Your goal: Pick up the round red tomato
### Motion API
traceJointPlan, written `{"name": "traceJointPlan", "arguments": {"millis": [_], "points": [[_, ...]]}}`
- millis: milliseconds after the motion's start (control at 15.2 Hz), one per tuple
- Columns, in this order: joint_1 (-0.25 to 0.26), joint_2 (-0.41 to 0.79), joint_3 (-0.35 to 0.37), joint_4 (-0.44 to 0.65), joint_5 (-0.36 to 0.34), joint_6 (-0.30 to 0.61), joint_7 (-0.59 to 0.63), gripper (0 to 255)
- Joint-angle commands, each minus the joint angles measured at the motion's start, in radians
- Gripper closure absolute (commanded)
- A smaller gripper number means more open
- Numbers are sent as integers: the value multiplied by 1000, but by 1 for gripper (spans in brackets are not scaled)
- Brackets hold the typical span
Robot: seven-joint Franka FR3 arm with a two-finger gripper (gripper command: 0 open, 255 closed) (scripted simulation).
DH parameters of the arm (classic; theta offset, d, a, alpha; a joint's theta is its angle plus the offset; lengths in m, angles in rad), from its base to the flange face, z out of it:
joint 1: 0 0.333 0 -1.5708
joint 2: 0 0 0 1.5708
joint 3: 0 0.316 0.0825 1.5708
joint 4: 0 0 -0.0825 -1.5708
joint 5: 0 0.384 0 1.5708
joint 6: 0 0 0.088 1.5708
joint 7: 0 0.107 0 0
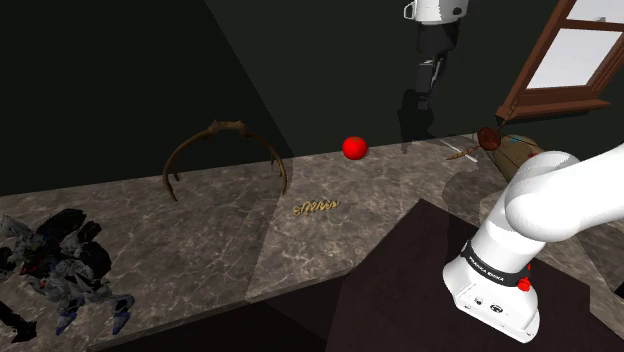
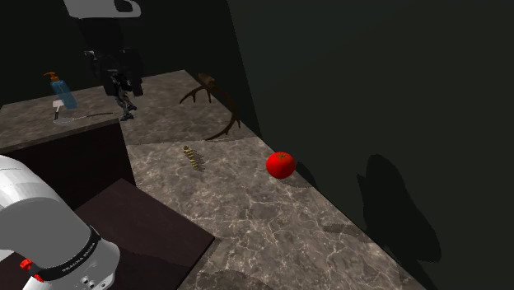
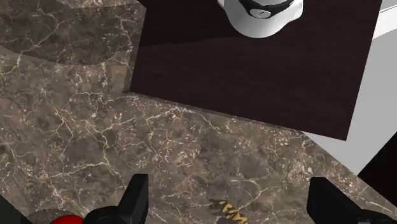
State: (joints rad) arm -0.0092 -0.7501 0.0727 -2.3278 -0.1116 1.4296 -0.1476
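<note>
Tomato (image 1: 355, 148) is round, bright red and sits on the brown marble counter (image 1: 200, 240) right up against the dark wall, a bit above the middle of the shoulder view. In the second exterior view it's just right of centre (image 2: 281, 165), with a little green bit on top. The black gripper (image 1: 428, 88) hangs up in the air at the top of the shoulder view, to the right of the tomato and well clear of it. In the second exterior view it's way over in the upper left (image 2: 125, 109). In the wrist view the gripper (image 3: 232, 203) has its two fingers (image 3: 137, 198) spread wide with nothing in between but counter and a golden spiral thing lying on it, so it's open and empty. The tomato (image 3: 63, 220) peeks in just outside one finger. A small golden spiral thing (image 1: 314, 208) lies on the counter below and left of the tomato in the shoulder view. There's also a pair of brown antlers (image 1: 225, 150) at centre-left of the shoulder view and a dark jumbled toy figure (image 1: 60, 265) at lower left.
</note>
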Motion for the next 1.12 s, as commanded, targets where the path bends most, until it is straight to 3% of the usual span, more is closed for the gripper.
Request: {"name": "traceJointPlan", "arguments": {"millis": [0,528,1056], "points": [[0,0,0,0,0,0,0,0],[-2,88,-182,-77,-138,210,-300,0],[5,293,-353,-48,-216,441,-586,0]]}}
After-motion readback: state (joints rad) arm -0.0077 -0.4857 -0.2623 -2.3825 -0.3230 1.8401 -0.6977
